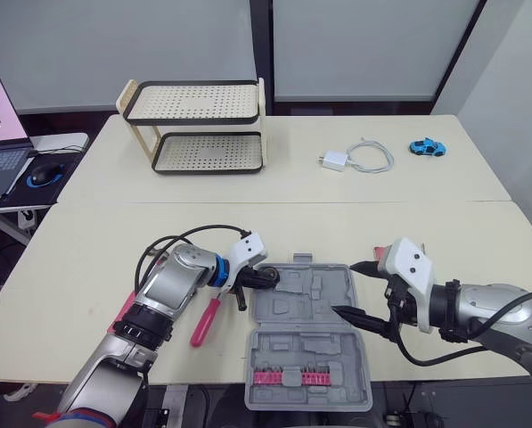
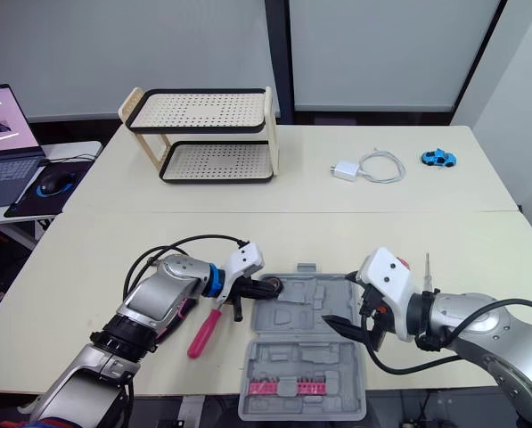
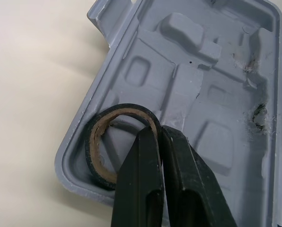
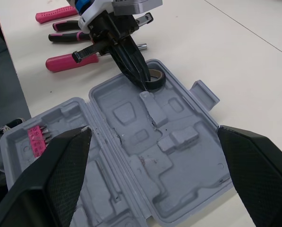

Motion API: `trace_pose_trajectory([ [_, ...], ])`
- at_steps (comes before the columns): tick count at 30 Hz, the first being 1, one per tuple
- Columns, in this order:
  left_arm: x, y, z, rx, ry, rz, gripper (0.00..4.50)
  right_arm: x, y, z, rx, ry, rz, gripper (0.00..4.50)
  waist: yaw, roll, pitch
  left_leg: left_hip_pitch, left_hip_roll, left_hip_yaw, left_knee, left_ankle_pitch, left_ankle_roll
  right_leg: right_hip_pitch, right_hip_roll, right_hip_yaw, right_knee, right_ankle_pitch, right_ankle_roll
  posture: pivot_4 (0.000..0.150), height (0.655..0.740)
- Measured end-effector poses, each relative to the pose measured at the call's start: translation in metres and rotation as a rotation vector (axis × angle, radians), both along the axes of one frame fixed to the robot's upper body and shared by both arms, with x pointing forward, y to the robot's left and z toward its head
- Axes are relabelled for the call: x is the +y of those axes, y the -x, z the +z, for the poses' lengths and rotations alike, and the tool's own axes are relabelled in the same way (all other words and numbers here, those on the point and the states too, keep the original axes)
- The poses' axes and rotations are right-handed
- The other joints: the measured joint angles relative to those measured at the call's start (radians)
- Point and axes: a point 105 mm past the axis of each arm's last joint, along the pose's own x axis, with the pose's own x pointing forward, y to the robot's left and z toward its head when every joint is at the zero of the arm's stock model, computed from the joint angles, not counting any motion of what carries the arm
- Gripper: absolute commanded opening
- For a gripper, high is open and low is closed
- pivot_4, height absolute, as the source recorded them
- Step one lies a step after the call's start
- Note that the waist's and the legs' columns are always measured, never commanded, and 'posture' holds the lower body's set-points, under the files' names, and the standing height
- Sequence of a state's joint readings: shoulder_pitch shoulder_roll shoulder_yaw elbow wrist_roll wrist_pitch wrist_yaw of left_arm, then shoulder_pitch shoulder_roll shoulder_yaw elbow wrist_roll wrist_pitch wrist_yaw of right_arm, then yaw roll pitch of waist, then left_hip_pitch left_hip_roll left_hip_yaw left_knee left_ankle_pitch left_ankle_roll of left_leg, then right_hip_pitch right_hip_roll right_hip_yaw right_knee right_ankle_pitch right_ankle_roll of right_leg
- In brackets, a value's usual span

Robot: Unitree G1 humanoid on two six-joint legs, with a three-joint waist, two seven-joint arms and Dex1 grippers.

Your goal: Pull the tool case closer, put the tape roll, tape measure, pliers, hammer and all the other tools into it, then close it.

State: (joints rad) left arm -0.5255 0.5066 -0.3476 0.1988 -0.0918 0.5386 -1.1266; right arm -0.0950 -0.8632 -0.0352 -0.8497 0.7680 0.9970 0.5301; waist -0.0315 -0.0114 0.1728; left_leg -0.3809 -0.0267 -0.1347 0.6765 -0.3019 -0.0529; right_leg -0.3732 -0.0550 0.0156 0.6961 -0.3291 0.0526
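Several pink-handled tools [image 1: 205, 323] lie left of the open tool case [image 1: 310, 343]. The left gripper [image 1: 270, 277] pinches the tape roll [image 3: 126, 109] in its corner, and the right gripper [image 1: 346, 288] is spread wide at its right edge.

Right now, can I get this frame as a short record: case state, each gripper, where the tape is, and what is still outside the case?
case: grey plastic tool case, open flat at the table's near edge
left gripper: jaws shut on black tape roll
tape position: flat in the far-left corner recess of the case
right gripper: jaws open, at the case's right side, holding nothing
in case: pink bit strip, near half
outside: pink-handled tools on the table, left of the case
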Motion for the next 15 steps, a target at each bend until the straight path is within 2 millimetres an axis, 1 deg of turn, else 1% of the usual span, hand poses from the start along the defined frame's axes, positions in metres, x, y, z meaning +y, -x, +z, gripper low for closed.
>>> trace_pose_trajectory([
  [4,0.000,-0.001,0.000,0.000,-0.001,0.000,0.03,0.000,0.001,0.000,0.001,-0.003,0.001,4.50,0.000,0.000,0.000,0.000,0.000,0.000,0.000,0.000,0.000,0.000,0.000,0.000,0.000,0.000,0.000,0.150,0.7400],
  [6,0.000,-0.001,0.001,-0.002,-0.001,0.000,0.51,0.000,0.001,-0.001,0.001,-0.004,0.001,4.50,0.000,0.000,0.000,0.000,0.000,0.000,0.000,0.000,0.000,0.000,0.000,0.000,0.000,0.000,0.000,0.150,0.7400],
  [7,0.000,-0.001,0.001,-0.002,0.000,-0.001,0.69,0.000,0.001,-0.001,0.002,-0.004,0.001,4.50,0.000,0.000,0.000,0.000,0.000,0.000,0.000,0.000,0.000,0.000,0.000,0.000,0.000,0.000,0.000,0.150,0.7400],
  [8,-0.001,-0.002,0.002,-0.003,0.001,-0.002,1.02,0.000,0.001,-0.001,0.003,-0.004,0.000,4.50,0.000,0.000,0.000,0.000,0.000,0.000,0.000,0.000,0.000,0.000,0.000,0.000,0.000,0.000,0.000,0.150,0.7400],
  [9,-0.001,-0.002,0.003,-0.007,0.002,-0.003,1.24,0.000,0.001,-0.001,0.003,-0.004,0.000,4.50,0.000,0.000,0.000,0.000,0.000,0.000,0.000,0.000,0.000,0.000,0.000,0.000,0.000,0.000,0.000,0.150,0.7400],
  [12,-0.003,-0.006,0.015,-0.030,0.018,-0.014,2.27,-0.001,0.002,-0.002,0.009,-0.004,-0.002,4.50,0.001,0.000,0.000,0.000,0.000,0.000,0.000,0.000,0.000,0.000,0.000,0.000,0.000,0.000,0.000,0.150,0.7400],
  [14,-0.002,-0.006,0.023,-0.044,0.027,-0.022,2.84,-0.001,0.001,-0.002,0.008,-0.003,-0.003,4.50,-0.001,0.000,0.000,0.000,0.000,0.000,0.000,0.000,0.000,0.000,0.000,0.000,0.000,0.000,0.000,0.150,0.7400],
  [15,-0.001,-0.006,0.027,-0.055,0.030,-0.022,2.84,-0.001,0.001,-0.002,0.007,-0.003,-0.004,4.50,-0.001,0.000,0.000,0.000,0.000,0.000,0.000,0.000,0.000,0.000,0.000,0.000,0.000,0.000,0.000,0.150,0.7400],
])
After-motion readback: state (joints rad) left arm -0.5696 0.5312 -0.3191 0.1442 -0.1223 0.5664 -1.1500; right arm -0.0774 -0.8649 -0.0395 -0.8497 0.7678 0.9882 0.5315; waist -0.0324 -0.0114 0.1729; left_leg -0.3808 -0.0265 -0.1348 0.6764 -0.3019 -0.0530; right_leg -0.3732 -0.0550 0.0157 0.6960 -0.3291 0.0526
